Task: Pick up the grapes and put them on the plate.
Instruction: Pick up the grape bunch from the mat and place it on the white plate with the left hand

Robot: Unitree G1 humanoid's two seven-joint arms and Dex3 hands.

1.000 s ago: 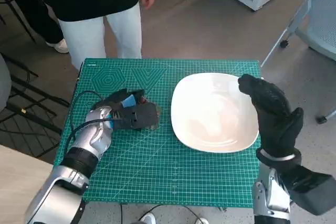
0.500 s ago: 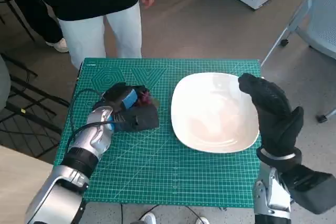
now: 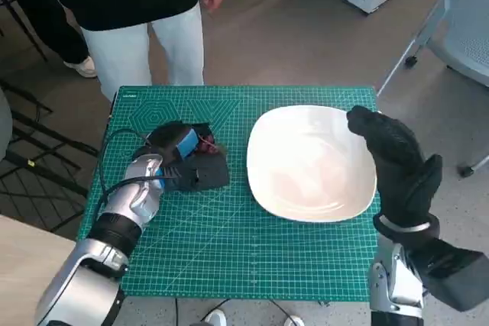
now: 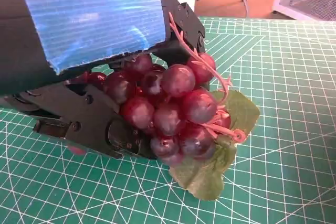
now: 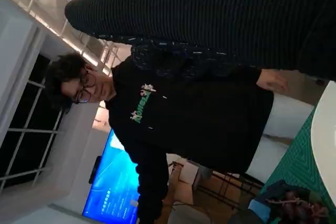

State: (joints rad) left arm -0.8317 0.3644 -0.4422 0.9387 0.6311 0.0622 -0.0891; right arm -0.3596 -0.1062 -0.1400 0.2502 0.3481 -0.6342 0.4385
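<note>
head view: i am holding the grapes (image 3: 206,143) in my left hand (image 3: 187,159) over the green cutting mat (image 3: 229,250), just beside the white plate (image 3: 309,162), which is lying empty. my right hand (image 3: 393,162) is hovering at the plate's right edge, fingers curled loosely, gripping nothing.

left wrist view: my fingers (image 4: 89,121) are clamping round the upper part of the bunch (image 4: 173,111), while the lower berries, a pale stem (image 4: 202,64) and a green leaf (image 4: 220,166) are sticking out. i am judging the bunch light but lumpy and loose, with smooth, rounded berries that could roll or slip out; the firm core near the stem is looking like the safest place to grip, with gentle pressure.

right wrist view: a person (image 5: 199,114) in a dark top is standing beside the table; the grapes (image 5: 289,205) are showing in a corner, near my taped hand.
</note>
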